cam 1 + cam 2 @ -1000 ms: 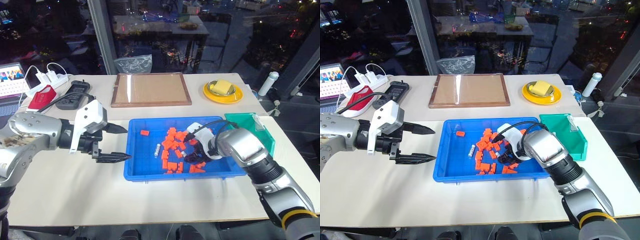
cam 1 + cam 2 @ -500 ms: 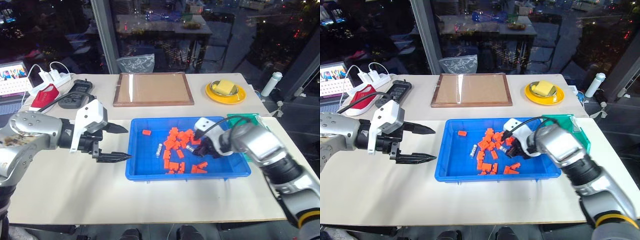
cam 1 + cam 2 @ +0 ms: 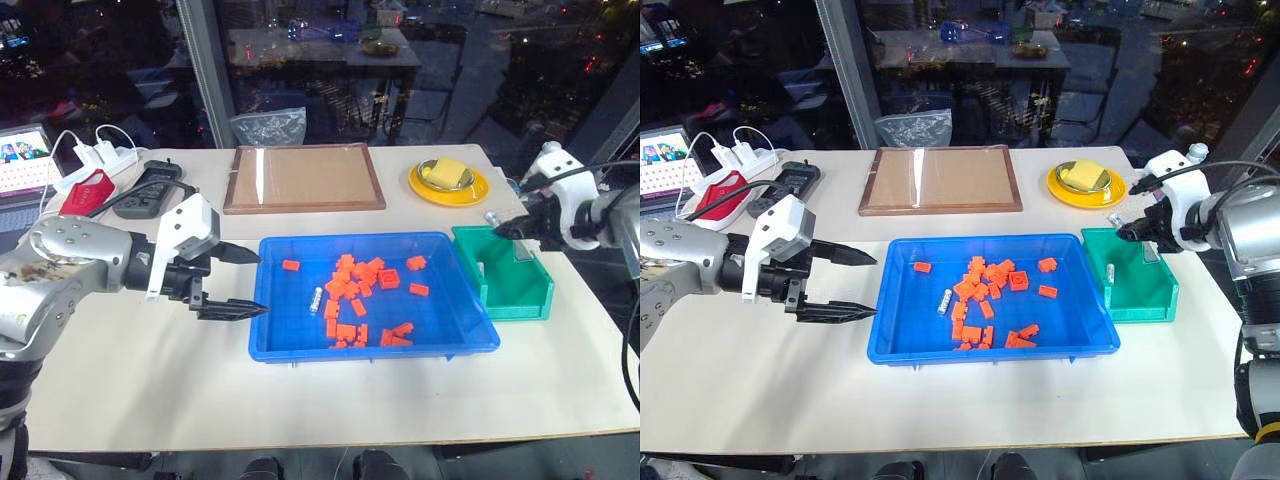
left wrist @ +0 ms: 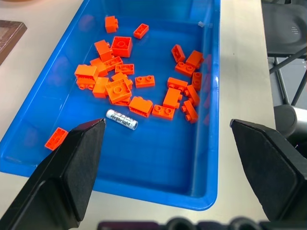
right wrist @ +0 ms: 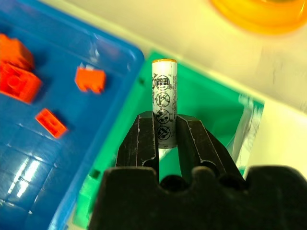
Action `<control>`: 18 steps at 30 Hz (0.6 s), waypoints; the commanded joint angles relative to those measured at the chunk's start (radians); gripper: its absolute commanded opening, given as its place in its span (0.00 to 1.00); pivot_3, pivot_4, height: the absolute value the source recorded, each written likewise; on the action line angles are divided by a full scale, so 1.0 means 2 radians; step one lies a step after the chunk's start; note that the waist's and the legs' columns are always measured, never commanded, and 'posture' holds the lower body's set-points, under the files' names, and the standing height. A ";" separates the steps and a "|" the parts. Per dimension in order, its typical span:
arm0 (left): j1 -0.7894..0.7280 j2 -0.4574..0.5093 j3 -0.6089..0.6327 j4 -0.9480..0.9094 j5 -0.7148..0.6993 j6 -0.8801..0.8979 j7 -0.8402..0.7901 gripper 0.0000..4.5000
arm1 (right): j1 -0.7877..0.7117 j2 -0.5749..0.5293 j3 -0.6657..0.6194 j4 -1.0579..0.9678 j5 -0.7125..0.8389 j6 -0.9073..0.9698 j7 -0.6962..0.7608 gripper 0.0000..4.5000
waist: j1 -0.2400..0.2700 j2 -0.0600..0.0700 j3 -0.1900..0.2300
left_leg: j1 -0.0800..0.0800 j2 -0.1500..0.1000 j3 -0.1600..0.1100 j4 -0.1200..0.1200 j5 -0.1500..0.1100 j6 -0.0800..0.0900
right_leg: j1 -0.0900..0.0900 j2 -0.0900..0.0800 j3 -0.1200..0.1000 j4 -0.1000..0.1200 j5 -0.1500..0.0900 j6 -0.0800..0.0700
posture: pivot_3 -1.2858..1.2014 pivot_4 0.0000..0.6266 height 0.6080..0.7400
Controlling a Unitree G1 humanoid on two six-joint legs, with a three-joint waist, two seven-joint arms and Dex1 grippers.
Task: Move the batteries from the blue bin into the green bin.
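I've got the right gripper (image 5: 165, 139) pinching a battery (image 5: 164, 101) above the green bin (image 3: 508, 290), ready to drop, while the left gripper (image 3: 238, 282) waits spread beside the blue bin (image 3: 290, 345), where probably one battery (image 4: 121, 119) remains.

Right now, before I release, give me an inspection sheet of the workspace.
Surface: beige table.
Job's things: one battery clamped in the right end effector above the green bin; one battery lying in the blue bin.
Clutter: orange bricks in the blue bin; wooden tray; yellow plate.
End effectors: left end effector open beside the blue bin; right shut.
Cables: power strip with white cables.
Surroundings: dark windows.
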 commanded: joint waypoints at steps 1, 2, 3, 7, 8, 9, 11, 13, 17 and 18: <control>-0.008 0.003 0.006 -0.005 0.003 -0.007 -0.006 1.00 | 0.011 0.017 -0.003 0.044 -0.026 -0.021 -0.024 0.05 | 0.001 0.000 0.000 | 0.000 0.000 0.000 0.000 0.000 0.000 | 0.000 0.000 0.000 0.000 0.000 0.000 | 0.52 0.24 1.00; -0.007 0.004 0.006 -0.006 0.004 -0.007 -0.007 1.00 | 0.011 0.021 -0.006 0.052 -0.029 -0.020 -0.029 0.05 | 0.001 0.000 0.000 | 0.000 0.000 0.000 0.000 0.000 0.000 | 0.000 0.000 0.000 0.000 0.000 0.000 | 0.52 0.24 1.00; -0.007 0.004 0.007 -0.006 0.004 -0.006 -0.006 1.00 | 0.010 0.024 -0.009 0.056 -0.030 -0.018 -0.030 0.05 | 0.002 0.000 0.000 | 0.000 0.000 0.000 0.000 0.000 0.000 | 0.000 0.000 0.000 0.000 0.000 0.000 | 0.52 0.24 1.00; -0.004 0.007 0.011 -0.008 0.005 -0.004 -0.006 1.00 | 0.008 0.022 0.005 0.056 -0.054 -0.028 -0.032 0.41 | 0.003 0.002 0.001 | -0.001 -0.001 0.000 0.001 0.000 0.000 | 0.000 -0.001 0.000 0.000 0.000 0.000 | 0.52 0.24 1.00; -0.003 0.007 0.012 -0.008 0.005 -0.004 -0.006 1.00 | 0.004 0.021 0.006 0.060 -0.062 -0.033 -0.038 0.49 | 0.003 0.002 0.001 | -0.001 -0.001 0.000 0.001 0.000 0.000 | 0.000 -0.001 0.000 0.000 0.000 0.000 | 0.52 0.24 1.00; -0.002 0.008 0.013 -0.008 0.006 -0.003 -0.006 1.00 | 0.000 0.022 0.004 0.063 -0.067 -0.036 -0.040 0.56 | 0.003 0.002 0.001 | -0.001 -0.001 0.000 0.000 0.000 0.000 | 0.000 -0.001 0.000 0.000 0.000 0.000 | 0.52 0.24 1.00; 0.000 0.011 0.015 -0.008 0.006 -0.003 -0.006 1.00 | -0.014 0.022 -0.003 0.061 -0.072 -0.043 -0.043 0.71 | 0.003 0.002 0.001 | -0.001 -0.001 0.000 0.000 0.000 0.000 | 0.000 -0.001 0.000 0.000 0.000 0.000 | 0.52 0.24 1.00; 0.002 0.014 0.018 -0.007 0.007 -0.002 -0.005 1.00 | -0.025 0.025 -0.006 0.052 -0.079 -0.054 -0.046 0.87 | 0.001 0.002 0.001 | 0.000 -0.001 0.000 0.000 0.000 0.000 | 0.000 -0.001 0.000 0.000 0.000 0.000 | 0.52 0.24 1.00; 0.035 0.032 0.027 -0.004 0.019 -0.006 -0.007 1.00 | -0.026 0.068 -0.040 -0.044 -0.032 -0.106 -0.023 1.00 | -0.003 0.002 0.001 | 0.000 0.000 0.000 0.000 0.000 0.000 | 0.000 0.000 0.000 0.000 0.000 0.000 | 0.52 0.24 1.00; 0.041 0.035 0.030 -0.001 0.023 -0.008 -0.005 1.00 | -0.022 0.076 -0.045 -0.071 -0.019 -0.112 -0.010 1.00 | -0.005 0.002 0.001 | 0.000 0.000 0.000 0.000 0.000 0.000 | 0.000 0.000 0.000 0.000 0.000 0.000 | 0.52 0.24 1.00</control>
